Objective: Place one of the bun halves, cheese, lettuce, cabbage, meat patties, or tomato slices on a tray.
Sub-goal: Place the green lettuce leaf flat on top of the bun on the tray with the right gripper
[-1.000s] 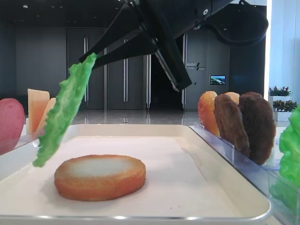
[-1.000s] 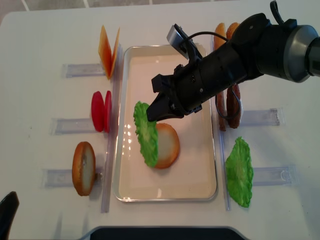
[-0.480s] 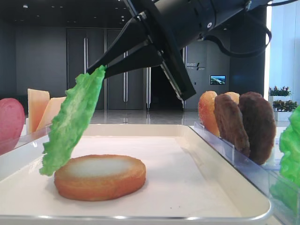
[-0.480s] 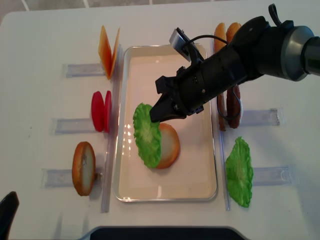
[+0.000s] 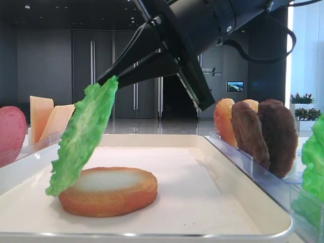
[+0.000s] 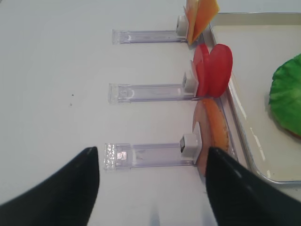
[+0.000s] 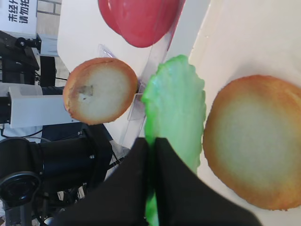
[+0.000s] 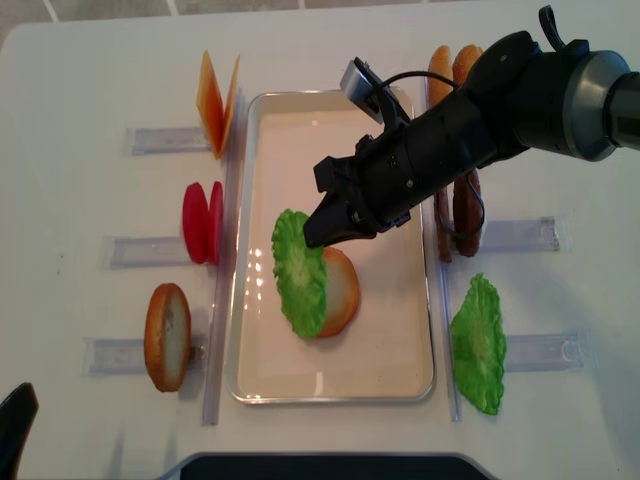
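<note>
Tray [image 8: 415, 330] sits mid-table, cream-white w/ raised rim. Inside it, toward the near end, a bun half [image 8: 340, 292] lies flat, pale toasted face up. Lettuce [image 8: 301, 272] leaf hangs tilted over the bun's left edge, lower tip at or just above the bun (low front view doesn't settle contact). Right gripper [image 8: 318, 226] pinches the leaf's top edge, jaws clamped tight on it; wrist view shows both black fingers [image 7: 174, 188] squeezed against the green.

Left of tray, clear holders: a second bun half [image 8: 167, 336] upright nearest, then tomato slices [image 8: 203, 222], then cheese [image 8: 213, 100] farthest. Right of tray: a second lettuce leaf [image 8: 478, 343] nearest, meat patties [image 8: 463, 205] upright in their holder beyond, more buns [image 8: 447, 62] at the far end, partly behind the arm.

Left gripper [image 6: 153, 188] hovers over bare table, well left of tray, fingers spread wide, nothing between them.
</note>
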Controlling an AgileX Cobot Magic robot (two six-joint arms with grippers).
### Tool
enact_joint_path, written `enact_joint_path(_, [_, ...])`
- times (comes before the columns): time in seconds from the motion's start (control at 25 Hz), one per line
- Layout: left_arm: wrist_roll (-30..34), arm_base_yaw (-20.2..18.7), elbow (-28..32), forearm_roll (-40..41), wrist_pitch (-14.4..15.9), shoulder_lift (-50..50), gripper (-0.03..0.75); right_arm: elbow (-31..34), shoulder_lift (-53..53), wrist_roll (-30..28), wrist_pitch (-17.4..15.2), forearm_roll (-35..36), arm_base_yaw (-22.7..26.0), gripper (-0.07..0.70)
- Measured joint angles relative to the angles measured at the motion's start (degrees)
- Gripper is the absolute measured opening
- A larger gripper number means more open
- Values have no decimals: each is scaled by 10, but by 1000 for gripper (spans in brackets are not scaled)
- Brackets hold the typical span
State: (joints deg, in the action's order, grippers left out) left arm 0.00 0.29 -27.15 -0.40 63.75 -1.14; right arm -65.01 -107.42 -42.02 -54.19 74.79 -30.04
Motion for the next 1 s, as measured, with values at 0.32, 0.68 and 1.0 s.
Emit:
enact_joint_path(0.32, [0,0,0,0,0,0,535,0,0,0,0,-16,0,36])
enact_joint_path(0.68, [0,0,0,0,0,0,535,0,0,-6,7,-32,1,36])
enact_joint_path(1.0, [0,0,0,0,0,0,535,0,0,-10,8,-50,17,36])
